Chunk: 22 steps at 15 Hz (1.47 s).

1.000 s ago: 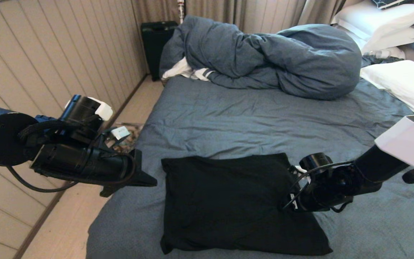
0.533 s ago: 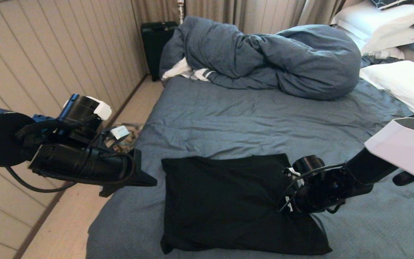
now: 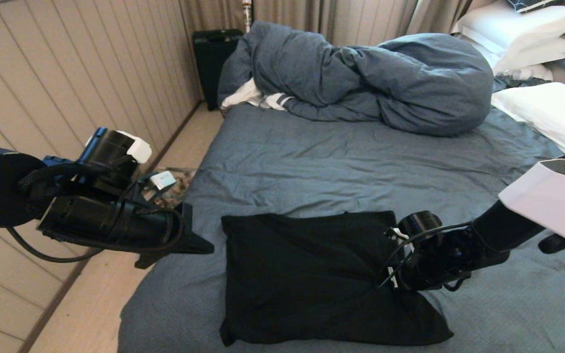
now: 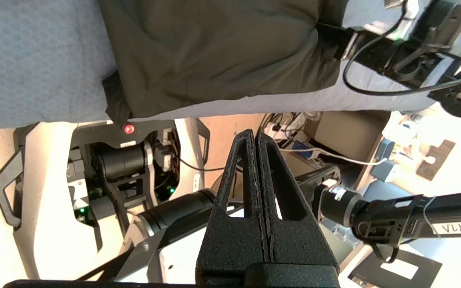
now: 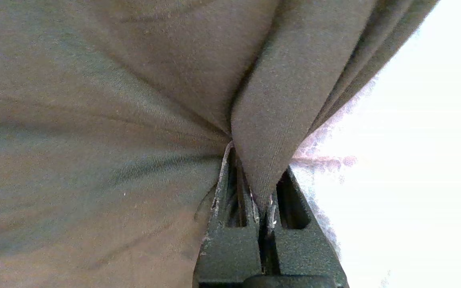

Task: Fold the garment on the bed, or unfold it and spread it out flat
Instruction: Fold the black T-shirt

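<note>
A bedroom: bed (image 3: 341, 162), bunched duvet (image 3: 385, 83), white pillows (image 3: 542, 113), curtains (image 3: 341, 19).

**Room contents beyond the work area**

A black suitcase (image 3: 215, 63) is standing upright in the far corner, just beside the curtains (image 3: 331, 17), which are hanging in beige folds along the far wall. Pale panelled wall (image 3: 57, 83) is running down the left side of the head view. Light wood floor (image 3: 91, 304) is showing along its foot. A small patterned heap (image 3: 172, 189) is lying on that floor; what it is cannot be told.
</note>
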Motion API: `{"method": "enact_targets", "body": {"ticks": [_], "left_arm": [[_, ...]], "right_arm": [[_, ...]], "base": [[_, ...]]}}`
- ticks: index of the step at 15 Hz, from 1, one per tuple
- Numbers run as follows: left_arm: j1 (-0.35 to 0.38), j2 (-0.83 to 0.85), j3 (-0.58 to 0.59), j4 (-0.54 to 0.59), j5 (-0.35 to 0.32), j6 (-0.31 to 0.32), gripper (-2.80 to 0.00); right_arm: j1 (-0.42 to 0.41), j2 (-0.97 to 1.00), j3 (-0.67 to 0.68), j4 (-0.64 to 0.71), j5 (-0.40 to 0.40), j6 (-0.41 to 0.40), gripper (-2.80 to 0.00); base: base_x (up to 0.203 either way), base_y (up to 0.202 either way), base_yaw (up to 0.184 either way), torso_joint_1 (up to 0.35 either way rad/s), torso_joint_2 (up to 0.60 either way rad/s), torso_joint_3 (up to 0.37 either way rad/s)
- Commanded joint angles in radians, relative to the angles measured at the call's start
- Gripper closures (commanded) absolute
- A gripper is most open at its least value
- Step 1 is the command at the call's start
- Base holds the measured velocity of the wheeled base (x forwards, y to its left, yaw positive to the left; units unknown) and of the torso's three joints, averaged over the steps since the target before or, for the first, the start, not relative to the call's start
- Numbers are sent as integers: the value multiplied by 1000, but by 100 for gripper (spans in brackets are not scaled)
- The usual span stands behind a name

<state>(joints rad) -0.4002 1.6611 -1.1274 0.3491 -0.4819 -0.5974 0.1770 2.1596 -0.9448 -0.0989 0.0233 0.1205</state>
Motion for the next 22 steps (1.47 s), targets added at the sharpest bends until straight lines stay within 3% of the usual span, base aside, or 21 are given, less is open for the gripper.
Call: {"method": "enact_targets", "body": {"ticks": [1,8,15,20,22], "left_arm": [[0,0,0,2,-3,-4,0],[-19,-3,11,1,-3,-3,0],[-33,3,13,1,-4,-3,0],[-49,5,20,1,-3,-4,0],[-55,5,21,1,-3,-4,0]], "right_arm": [[-2,-35,4,-1,0,1,0],[-73,-120,41,1,-6,-20,0],[-238,-124,82,-2,-3,-92,0],[-427,-170,89,-2,1,-213,0],[-438,-177,87,-1,2,-226,0]], "base": [[0,0,0,0,0,0],[0,0,0,0,0,0],[0,0,0,0,0,0],[0,0,0,0,0,0],[0,0,0,0,0,0]]}}
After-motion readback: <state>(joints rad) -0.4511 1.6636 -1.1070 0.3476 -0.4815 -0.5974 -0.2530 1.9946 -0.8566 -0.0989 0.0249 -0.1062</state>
